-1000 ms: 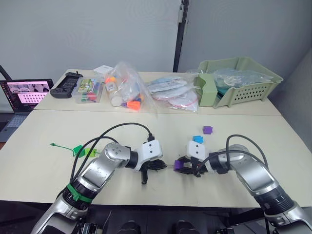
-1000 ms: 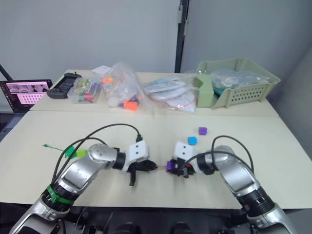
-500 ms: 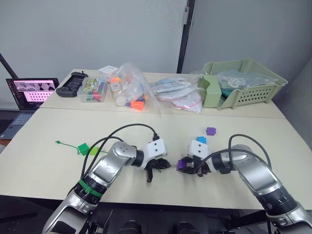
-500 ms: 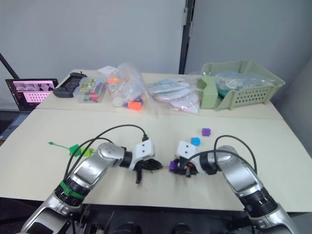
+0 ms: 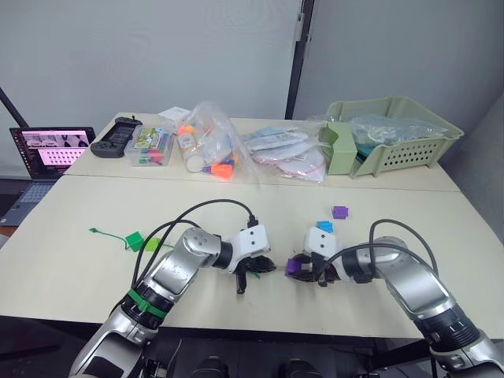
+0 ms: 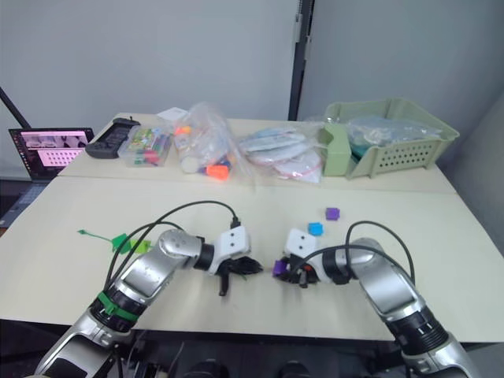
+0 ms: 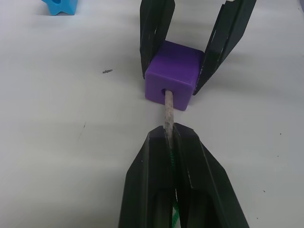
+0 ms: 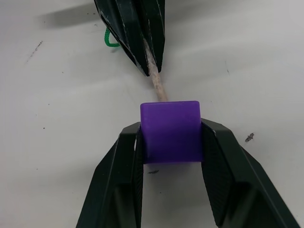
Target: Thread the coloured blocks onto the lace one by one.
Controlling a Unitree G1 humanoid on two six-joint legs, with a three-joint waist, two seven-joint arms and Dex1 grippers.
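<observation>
At the far left edge a laptop [image 5: 43,153] with a pink screen stands open beside the pale tabletop [image 5: 94,276]. On the tabletop's left part the lace [image 5: 106,233] trails as a thin green cord, with a dark green block [image 5: 133,240] and a light green block [image 5: 151,245] lying just beside each other on it. Toward the back row sit a black controller [image 5: 113,136], a clear box of coloured pieces [image 5: 148,146] and a clear bag [image 5: 209,146] holding orange and multicoloured items. Near the front middle, the left gripper [image 7: 167,138] has its jaws pressed together on the lace's stiff pale tip [image 7: 167,110], which points straight at the right gripper and enters the hole in the facing side of a purple block [image 7: 172,74]. That purple block is held just above the tabletop, clamped from both sides between the jaws of the right gripper [image 8: 170,135], whose fingers [image 8: 117,175] touch its two opposite faces. Just behind the right gripper lies a blue block [image 5: 324,227], and a little farther back and to the right a second purple block [image 5: 340,212] sits alone, apart from both grippers. At the back right stands a pale green basket [image 5: 409,146] with bagged items inside.
</observation>
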